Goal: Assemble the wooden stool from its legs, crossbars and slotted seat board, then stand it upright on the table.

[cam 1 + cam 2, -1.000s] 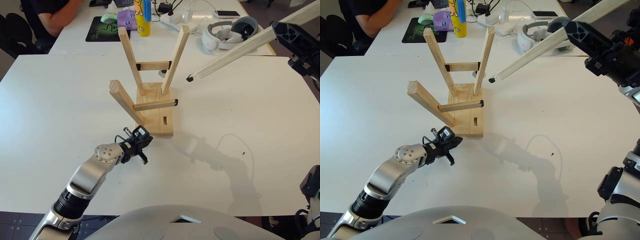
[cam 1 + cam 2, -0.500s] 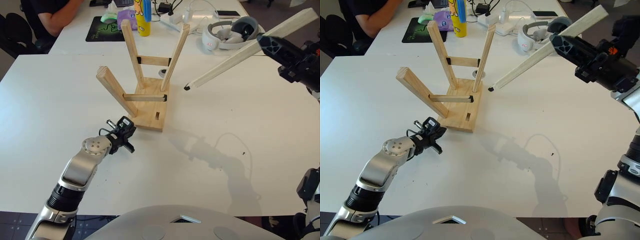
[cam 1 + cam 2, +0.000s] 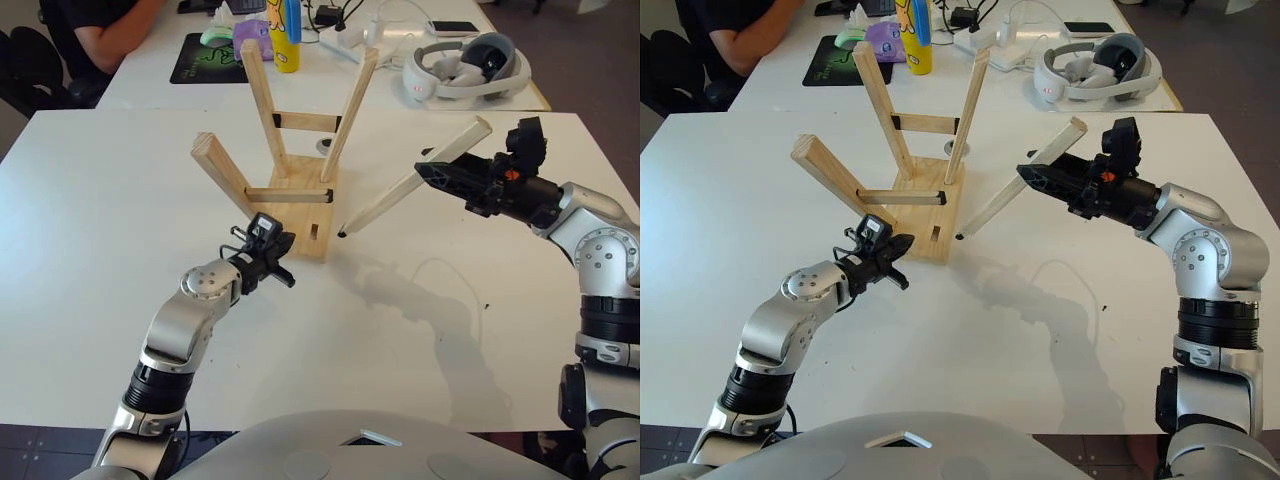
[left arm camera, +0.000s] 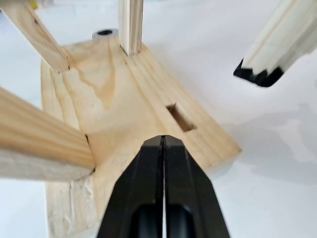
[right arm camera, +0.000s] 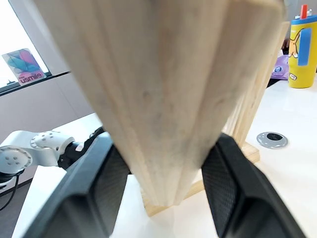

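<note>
Seemingly steadying seat board [image 3: 300, 215] mid-frame with closed left gripper [image 4: 163, 144]; aiming leg [image 3: 395, 198], clamped in right gripper [image 3: 440, 176], at empty slot [image 4: 181, 117].

The seat board [image 3: 305, 228] lies mid-table [image 3: 100, 250], toward the far edge, three legs [image 3: 265, 110] standing on it. The left gripper [image 3: 282, 274] sits at its near edge. The fourth leg [image 3: 385, 200], held in the right gripper [image 3: 430, 173], slants to its right, tip just beside it.

The left gripper [image 4: 162, 141], jaws pressed together, is pointing across the seat board [image 4: 114, 99] toward its open slot [image 4: 181, 117]. A black-tipped leg [image 4: 277, 44] is hanging just beside the board's edge.
</note>
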You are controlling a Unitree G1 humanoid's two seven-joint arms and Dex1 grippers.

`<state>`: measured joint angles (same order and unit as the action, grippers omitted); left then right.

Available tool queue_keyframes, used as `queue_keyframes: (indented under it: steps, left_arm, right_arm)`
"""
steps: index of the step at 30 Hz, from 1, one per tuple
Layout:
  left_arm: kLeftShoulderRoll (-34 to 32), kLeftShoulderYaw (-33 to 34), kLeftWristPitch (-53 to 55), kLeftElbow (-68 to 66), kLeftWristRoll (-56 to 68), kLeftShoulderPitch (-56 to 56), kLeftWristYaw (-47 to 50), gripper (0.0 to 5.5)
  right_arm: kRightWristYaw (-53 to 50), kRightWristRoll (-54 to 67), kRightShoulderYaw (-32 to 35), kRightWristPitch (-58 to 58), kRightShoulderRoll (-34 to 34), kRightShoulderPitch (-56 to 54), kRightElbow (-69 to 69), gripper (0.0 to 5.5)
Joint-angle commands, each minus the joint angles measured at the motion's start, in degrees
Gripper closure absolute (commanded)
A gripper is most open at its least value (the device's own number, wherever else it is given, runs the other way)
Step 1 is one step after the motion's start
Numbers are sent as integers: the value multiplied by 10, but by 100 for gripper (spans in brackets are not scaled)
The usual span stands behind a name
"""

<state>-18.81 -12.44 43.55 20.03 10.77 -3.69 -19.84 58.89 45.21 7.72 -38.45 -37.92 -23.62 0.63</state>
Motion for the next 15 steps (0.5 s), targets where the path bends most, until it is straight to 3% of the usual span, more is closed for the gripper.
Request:
queue_keyframes:
  steps: [1, 15]
  left_arm:
    - [-7, 3, 14, -17, -16, 14, 12, 550]
    - [7, -8, 31, -37, -14, 1, 5, 550]
  right_arm:
    - [18, -29, -26, 36, 28, -49, 16, 345]
    - [65, -126, -96, 128, 70, -54, 71, 345]
